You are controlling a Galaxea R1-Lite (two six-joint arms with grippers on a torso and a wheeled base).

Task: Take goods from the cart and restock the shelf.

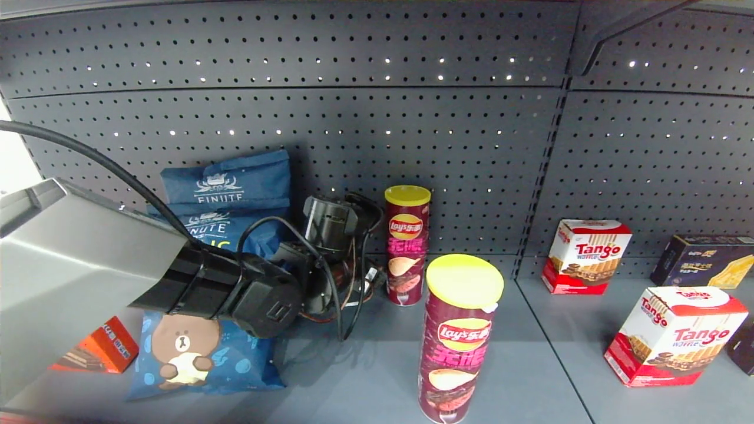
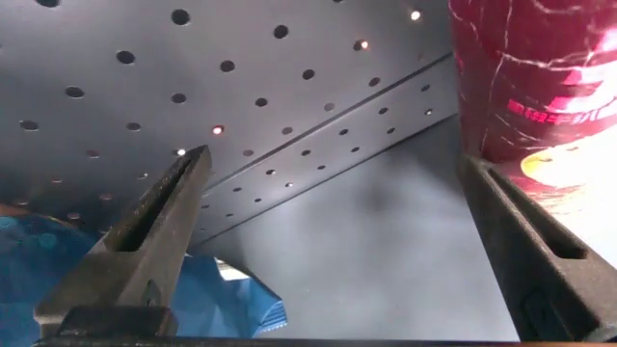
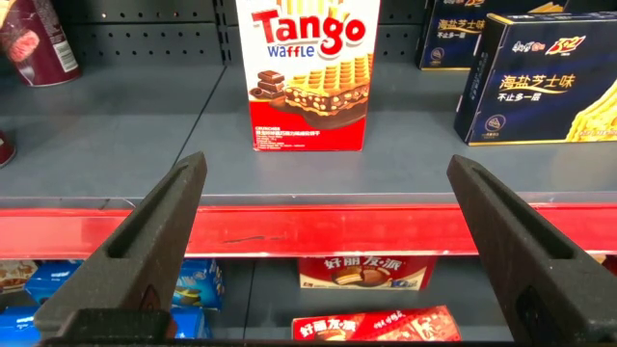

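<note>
Grey shelf deck (image 1: 353, 383) backed by perforated panel (image 1: 353, 118). Noted rear chip can (image 1: 406, 244) upright near the back, yellow lid on, apparently already stocked. Seen from the left wrist: same can just beside one finger of the left gripper (image 2: 335, 159), outside the gap, contact impossible to confirm. Jaws spread wide, nothing between them but bare deck and panel. Judged main risk: a sideways swing or a skewed pull-back clipping the can with that near finger. Tall, narrow, light body, so likely to tip and roll. Second hazard: loose cables (image 1: 347, 294) hanging off the wrist close to the can's base, able to hook it on retreat. Front chip can (image 1: 460, 338) standing apart toward the shelf edge, next in line if the rear one falls forward. Blue snack bags (image 1: 227, 200) leaning on the panel, bear on the front one, both close under the left arm; a low withdrawal could drag them. Farther right, waffle box (image 1: 586, 247), well clear. Right gripper (image 3: 326, 162) also spread wide and holding nothing, low before the red edge strip (image 3: 308, 231); a careless lift could knock that lip.
</note>
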